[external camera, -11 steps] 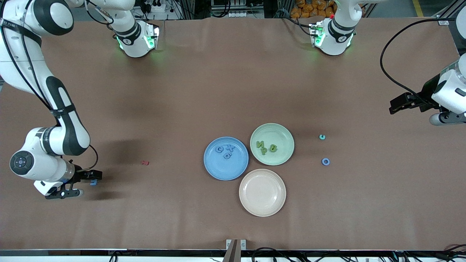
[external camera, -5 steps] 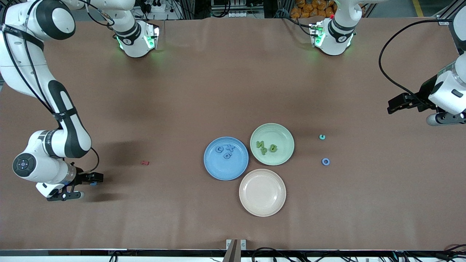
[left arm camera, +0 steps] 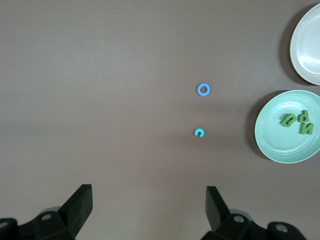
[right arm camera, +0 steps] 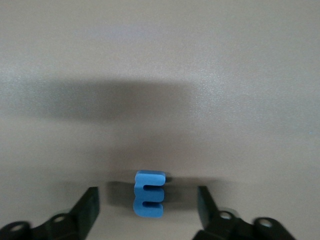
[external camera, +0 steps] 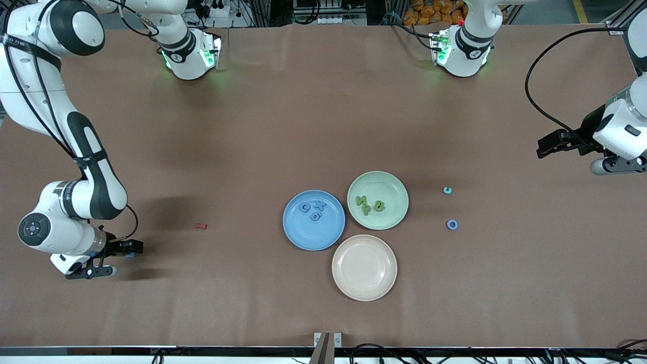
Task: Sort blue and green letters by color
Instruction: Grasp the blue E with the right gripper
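A blue letter E [right arm camera: 149, 194] lies on the table at the right arm's end, with my right gripper [external camera: 128, 249] low over it. The gripper is open, and one finger [right arm camera: 88, 206] stands to each side of the E with a gap on both sides. The blue plate [external camera: 313, 236] holds three blue letters [external camera: 314, 209]. The green plate [external camera: 379, 183] holds three green letters [external camera: 369, 205]. A blue ring letter [external camera: 452, 224] and a small teal-green c [external camera: 447, 190] lie loose toward the left arm's end. My left gripper [external camera: 547, 143] hangs open and empty above that end of the table.
An empty beige plate [external camera: 364, 268] sits nearer the front camera than the two coloured plates and close to them. A small dark red letter [external camera: 201, 226] lies between the right gripper and the blue plate. Bare brown table lies around everything.
The right gripper has settled lower around the blue E. The left gripper has hardly moved. No letter has moved.
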